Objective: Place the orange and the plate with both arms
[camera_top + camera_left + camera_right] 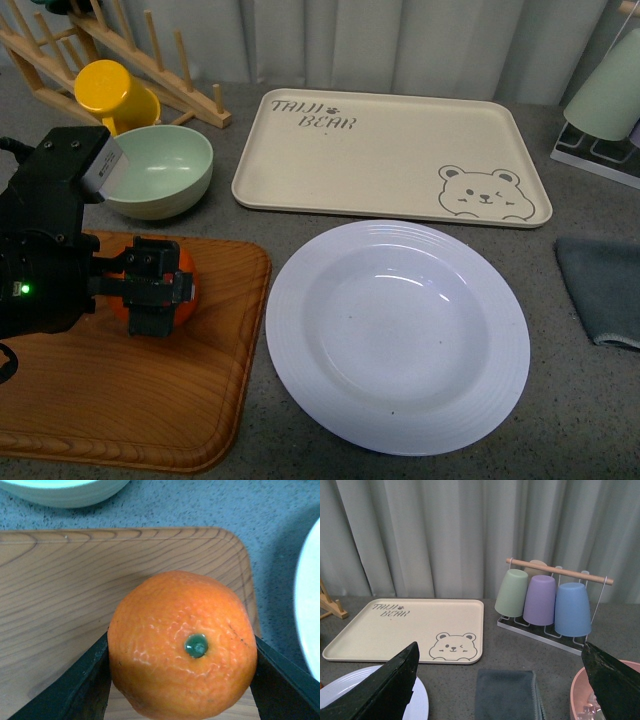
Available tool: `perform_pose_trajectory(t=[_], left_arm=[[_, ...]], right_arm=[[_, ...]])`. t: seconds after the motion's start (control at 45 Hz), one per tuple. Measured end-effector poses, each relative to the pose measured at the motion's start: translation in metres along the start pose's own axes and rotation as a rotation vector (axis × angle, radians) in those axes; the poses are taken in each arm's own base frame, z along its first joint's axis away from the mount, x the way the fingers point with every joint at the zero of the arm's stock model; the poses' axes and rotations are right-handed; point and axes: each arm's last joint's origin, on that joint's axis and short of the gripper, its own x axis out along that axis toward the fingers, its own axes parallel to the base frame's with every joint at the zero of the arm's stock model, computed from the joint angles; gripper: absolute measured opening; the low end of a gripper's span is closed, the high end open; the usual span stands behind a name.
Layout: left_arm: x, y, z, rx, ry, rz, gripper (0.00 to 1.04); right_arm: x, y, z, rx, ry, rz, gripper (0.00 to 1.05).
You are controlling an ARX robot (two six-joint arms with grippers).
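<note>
A: Can you see the whole orange [191,268] from the front?
B: No, the left end effector [152,287] covers most of it (only an orange sliver peeks out).
A: And the grey cloth [600,290]?
B: The picture's edge cuts it off, the wooden board [120,400] too.

The round dimpled orange [182,645] has a pebbled, pitted skin with a faint waxy sheen. The rounded-corner wooden board [120,400] shows flowing grain beneath a smooth satin finish. The large round white plate [397,335] looks glazed, glossy and smooth, with fine ridges on its rim. The grey countertop [570,420] is matt, speckled and grainy. The rectangular beige bear-print tray [380,160] seems to be matt plastic. The dark grey folded cloth [603,285] looks soft and dull.
</note>
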Motion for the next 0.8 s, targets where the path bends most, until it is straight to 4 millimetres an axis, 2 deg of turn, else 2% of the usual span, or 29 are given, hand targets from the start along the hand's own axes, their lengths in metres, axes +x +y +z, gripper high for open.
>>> perform_pose_trajectory(t=[0.133,0.289,0.356,0.8], left_arm=[[-0.009,-0.027,0.016,0.013,-0.052,-0.067,0.68],[-0.007,-0.071,0.024,0.050,-0.071,-0.158,0.68],[-0.003,-0.083,0.026,0.062,-0.070,-0.179,0.68],[0.028,-0.120,0.016,0.111,-0.004,-0.224,0.67]], right_arm=[[0.000,0.000,0.000,0.000,0.000,0.000,0.95],[0.000,0.000,0.000,0.000,0.000,0.000,0.95],[0.000,0.000,0.000,0.000,0.000,0.000,0.95],[0.000,0.000,0.000,0.000,0.000,0.000,0.95]])
